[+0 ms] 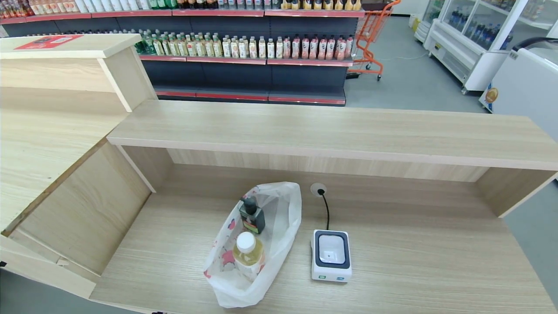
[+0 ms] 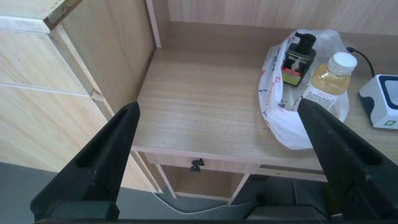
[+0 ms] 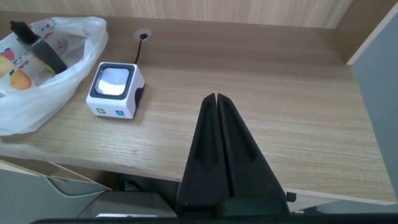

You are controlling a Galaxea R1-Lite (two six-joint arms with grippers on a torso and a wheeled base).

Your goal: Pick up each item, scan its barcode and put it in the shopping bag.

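Observation:
A white plastic shopping bag (image 1: 279, 205) lies open on the lower counter, left of a white barcode scanner (image 1: 331, 255). Inside the bag stand a dark pump bottle (image 1: 252, 216) and a yellow drink bottle with a white cap (image 1: 247, 253). My left gripper (image 2: 221, 124) hangs open off the counter's left front corner, nothing between its fingers, with the bag (image 2: 277, 106), pump bottle (image 2: 297, 57) and drink bottle (image 2: 328, 78) beyond it. My right gripper (image 3: 216, 98) is shut and empty above the counter's front right, with the scanner (image 3: 115, 90) and bag (image 3: 37, 93) off to its side.
The scanner's black cable (image 1: 326, 209) runs to a grommet hole (image 1: 318, 189) at the back. A raised wooden ledge (image 1: 331, 131) spans the rear and a side panel (image 1: 83, 209) walls the left. Bare counter (image 1: 436, 261) stretches right of the scanner. Shelves of bottles (image 1: 244, 46) stand behind.

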